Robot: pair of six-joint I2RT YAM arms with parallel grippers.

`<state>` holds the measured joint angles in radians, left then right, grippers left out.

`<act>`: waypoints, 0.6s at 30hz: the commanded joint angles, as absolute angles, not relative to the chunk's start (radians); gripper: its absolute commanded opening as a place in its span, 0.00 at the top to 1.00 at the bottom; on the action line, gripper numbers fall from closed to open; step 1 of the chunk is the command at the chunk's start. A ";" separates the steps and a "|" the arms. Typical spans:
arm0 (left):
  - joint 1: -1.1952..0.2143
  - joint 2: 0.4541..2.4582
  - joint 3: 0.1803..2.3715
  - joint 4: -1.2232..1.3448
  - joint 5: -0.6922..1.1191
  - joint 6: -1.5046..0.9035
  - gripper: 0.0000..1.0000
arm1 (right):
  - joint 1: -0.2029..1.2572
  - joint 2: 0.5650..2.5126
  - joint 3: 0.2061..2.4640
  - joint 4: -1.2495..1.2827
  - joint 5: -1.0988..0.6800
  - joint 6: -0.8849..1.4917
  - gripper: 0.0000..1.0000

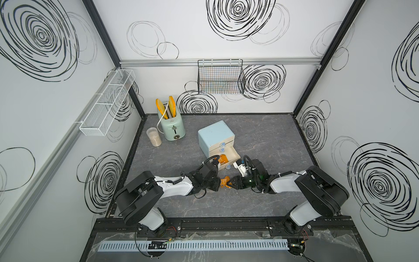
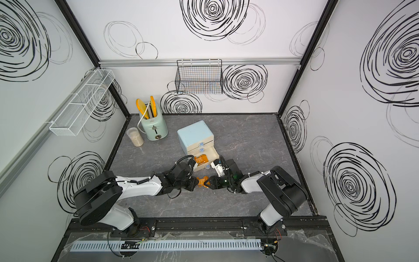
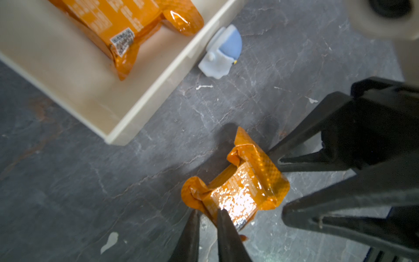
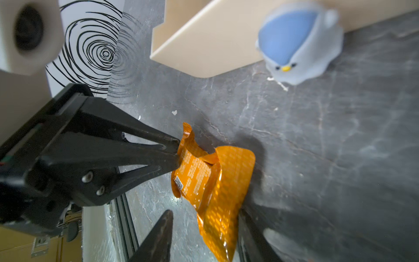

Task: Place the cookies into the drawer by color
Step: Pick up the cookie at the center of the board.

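Bright even light; glare on the orange packet [image 3: 235,202]; wrist-view edges blurred.

Two orange cookies [image 1: 224,181], perhaps more; one drawer [image 1: 212,133]; one toaster [image 1: 173,128]; two bread slices [image 1: 161,108]; one jar [image 1: 154,136]; two baskets [image 1: 220,77]

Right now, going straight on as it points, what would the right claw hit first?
The right claw meets the orange cookie packet, already between its open fingers; behind it, probably the left claw pinching the far end.

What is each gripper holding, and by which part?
The left gripper pinches the orange cookie packet by one crimped end. The right gripper straddles the opposite end, jaws open, not clamped.
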<state>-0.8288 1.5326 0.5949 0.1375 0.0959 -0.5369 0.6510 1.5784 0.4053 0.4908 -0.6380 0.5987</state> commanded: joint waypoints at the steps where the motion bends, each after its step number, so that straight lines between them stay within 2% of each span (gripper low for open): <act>1: -0.832 1.555 0.574 0.090 0.057 -0.532 0.79 | 0.653 1.631 0.382 0.472 -0.652 0.645 0.55; 4: -0.833 1.551 0.569 0.094 0.062 -0.534 0.79 | 0.654 1.631 0.378 0.499 -0.652 0.657 0.62; 11: -0.834 1.519 0.587 0.072 0.076 -0.527 0.78 | 0.654 1.571 0.381 0.482 -0.617 0.658 0.86; 14: -0.833 1.479 0.596 0.056 0.083 -0.523 0.72 | 0.653 1.543 0.380 0.470 -0.605 0.655 0.98; 18: -0.827 1.388 0.623 -0.005 0.073 -0.515 0.60 | 0.652 1.515 0.380 0.452 -0.606 0.649 1.00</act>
<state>-0.8303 1.4593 0.5949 0.0463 0.0898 -0.5220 0.6510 1.5448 0.3901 0.4896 -0.6216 0.6437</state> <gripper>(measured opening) 0.376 0.051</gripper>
